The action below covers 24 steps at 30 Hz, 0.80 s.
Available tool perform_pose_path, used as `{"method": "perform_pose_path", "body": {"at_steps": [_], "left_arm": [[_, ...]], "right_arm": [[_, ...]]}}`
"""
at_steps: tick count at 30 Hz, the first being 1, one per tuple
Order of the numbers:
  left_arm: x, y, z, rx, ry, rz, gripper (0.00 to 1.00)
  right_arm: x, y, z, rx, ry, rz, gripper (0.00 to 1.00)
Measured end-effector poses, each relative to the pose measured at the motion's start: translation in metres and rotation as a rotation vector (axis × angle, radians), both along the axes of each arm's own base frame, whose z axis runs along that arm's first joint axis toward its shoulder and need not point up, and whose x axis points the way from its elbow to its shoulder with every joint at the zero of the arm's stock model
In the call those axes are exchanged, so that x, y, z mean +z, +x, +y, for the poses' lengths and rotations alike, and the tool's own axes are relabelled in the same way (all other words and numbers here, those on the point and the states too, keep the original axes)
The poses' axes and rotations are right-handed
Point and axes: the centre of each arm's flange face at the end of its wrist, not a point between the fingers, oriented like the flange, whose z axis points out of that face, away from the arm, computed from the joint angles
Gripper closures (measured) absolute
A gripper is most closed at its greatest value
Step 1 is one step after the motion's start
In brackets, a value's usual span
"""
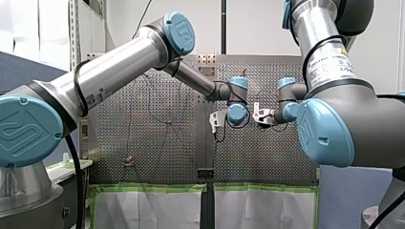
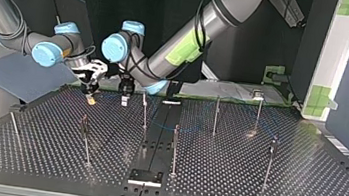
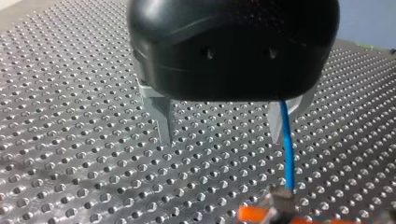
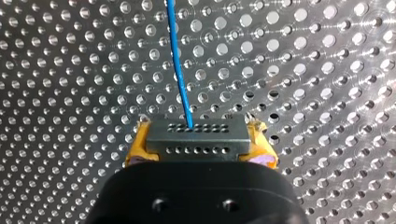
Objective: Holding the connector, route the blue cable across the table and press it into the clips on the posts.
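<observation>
**Connector gripped, routing barely begun**

My right gripper [image 4: 201, 148] is clamped by its yellow pads on the dark connector [image 4: 196, 135], low over the counter [image 4: 70, 70]. The blue cable [image 4: 180, 70] runs out of the connector ahead. My left gripper [image 3: 219, 128] hangs just beside it, metal fingers spread wide and holding nothing. The cable passes close along one finger (inside the gap or not, I cannot tell). I judge this the opening step, since the cable seems to lie slack among the posts [image 2: 175, 148]. Next, the connector needs carrying toward the nearest post, with the cable drawn taut over its clip.
</observation>
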Motion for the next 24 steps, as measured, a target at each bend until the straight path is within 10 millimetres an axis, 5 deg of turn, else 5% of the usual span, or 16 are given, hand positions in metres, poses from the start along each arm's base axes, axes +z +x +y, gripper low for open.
{"method": "perform_pose_path", "body": {"at_steps": [1,3,6,8,18,24], "left_arm": [[0.0,-0.001,0.0,0.002,0.001,0.001,0.07],[0.0,-0.002,-0.001,0.009,0.006,0.001,0.43],[-0.001,-0.002,0.0,0.015,0.014,0.003,0.58],[-0.001,-0.002,0.0,0.019,0.018,0.004,0.99],[-0.001,-0.003,0.005,0.038,0.038,0.02,0.99],[0.005,-0.005,0.007,0.056,0.047,0.027,0.99]], "right_arm": [[0.0,0.0,0.0,-0.001,0.0,0.0,1.0],[0.0,-0.001,0.0,-0.001,0.0,0.0,1.0],[0.0,-0.001,0.0,0.0,0.0,0.0,1.0],[0.0,-0.001,0.0,0.0,0.0,0.0,1.0],[0.006,0.0,-0.002,0.0,-0.009,0.002,1.0],[0.033,0.0,-0.004,-0.002,-0.038,-0.012,1.0]]}}
